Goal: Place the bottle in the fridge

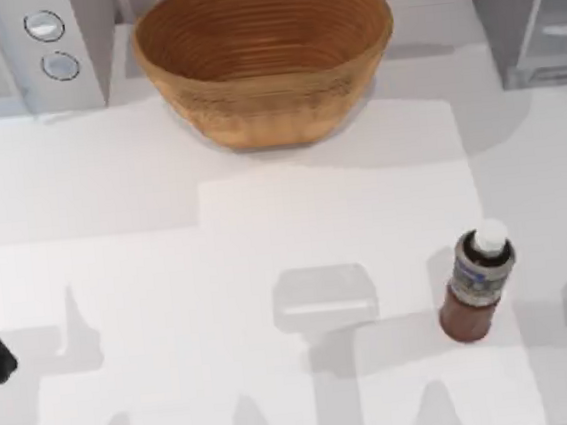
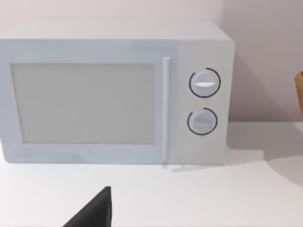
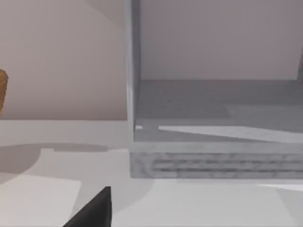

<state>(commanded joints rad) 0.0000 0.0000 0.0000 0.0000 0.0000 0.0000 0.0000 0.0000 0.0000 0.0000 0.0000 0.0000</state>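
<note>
Upright on the white table (image 1: 110, 189), the small reddish-brown bottle with a white cap (image 1: 476, 284) stands at the right front, well apart from the grey boxy fridge (image 1: 531, 13) in the far right corner. Between that fridge and the pale two-dial box (image 1: 22, 52) sits a brown wicker basket (image 1: 264, 59). Whether either arm's claw is wide or narrow, I cannot tell.
</note>
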